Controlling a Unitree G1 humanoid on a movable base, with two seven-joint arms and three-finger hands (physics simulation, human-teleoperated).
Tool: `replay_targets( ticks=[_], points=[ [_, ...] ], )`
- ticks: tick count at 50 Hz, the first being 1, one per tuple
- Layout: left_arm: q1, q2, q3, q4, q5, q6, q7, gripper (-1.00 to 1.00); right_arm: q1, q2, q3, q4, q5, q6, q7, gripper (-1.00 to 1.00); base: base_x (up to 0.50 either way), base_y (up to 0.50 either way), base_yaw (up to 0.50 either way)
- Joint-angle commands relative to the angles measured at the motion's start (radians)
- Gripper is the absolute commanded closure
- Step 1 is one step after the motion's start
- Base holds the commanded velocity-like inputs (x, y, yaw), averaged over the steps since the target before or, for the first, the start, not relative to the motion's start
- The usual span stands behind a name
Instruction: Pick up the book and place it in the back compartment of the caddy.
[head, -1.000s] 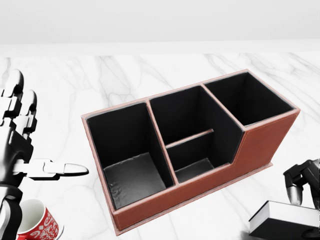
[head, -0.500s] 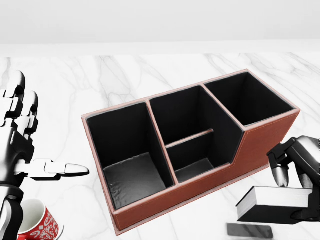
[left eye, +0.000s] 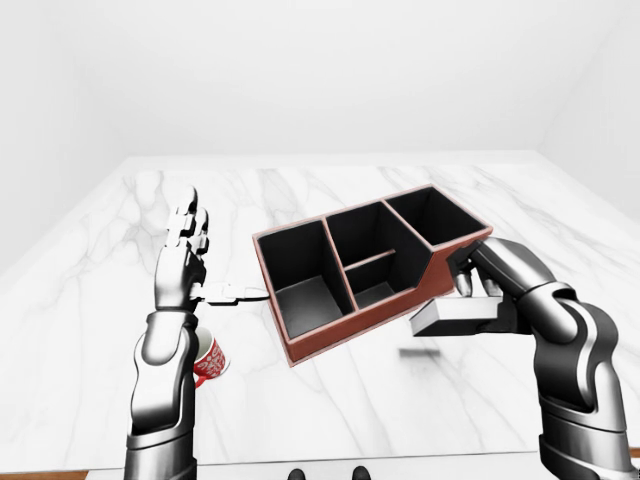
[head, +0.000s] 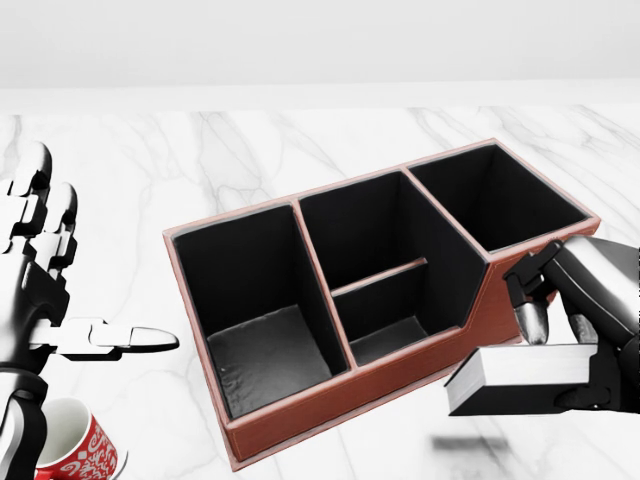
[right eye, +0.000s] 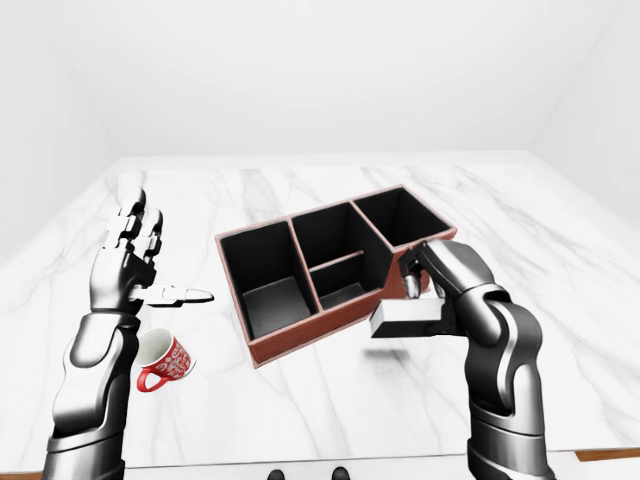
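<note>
Now the book (head: 520, 380), clamped in the right hand (head: 575, 320), should be lifted clear of the caddy (head: 520, 285) wall, then lowered level into the back compartment (head: 495, 195)

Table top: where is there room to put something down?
The marble table is bare past the caddy, toward the top of the left-eye view, and along the bottom between the arms. It is crowded by the left hand over the red mug, and where the right hand holds the book.
</note>
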Motion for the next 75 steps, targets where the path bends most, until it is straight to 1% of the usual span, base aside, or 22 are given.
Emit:
replay_targets(
  ticks=[1, 18, 48, 75],
  points=[
    [-0.002, 0.001, 0.0, 0.004, -0.001, 0.0, 0.001, -1.0, -0.05, 0.016, 0.031, -0.049, -0.019, 0.028, 0.0, 1.0, 0.0, 0.0, 0.0],
    [0.001, 0.0, -0.001, -0.004, 0.001, 0.0, 0.0, -1.0, -0.089, 0.049, 0.087, -0.087, -0.044, 0.065, 0.0, 1.0, 0.0, 0.0, 0.0],
    [0.0, 0.0, -0.001, -0.004, 0.0, 0.0, 0.0, -0.99, -0.213, 0.11, 0.187, -0.139, -0.091, 0.065, 0.0, 1.0, 0.0, 0.0, 0.0],
    [-0.003, 0.001, 0.0, 0.0, -0.001, 0.0, 0.0, -1.0, -0.296, 0.123, 0.22, 0.0, -0.107, 0.065, 0.0, 1.0, 0.0, 0.0, 0.0]
  ],
)
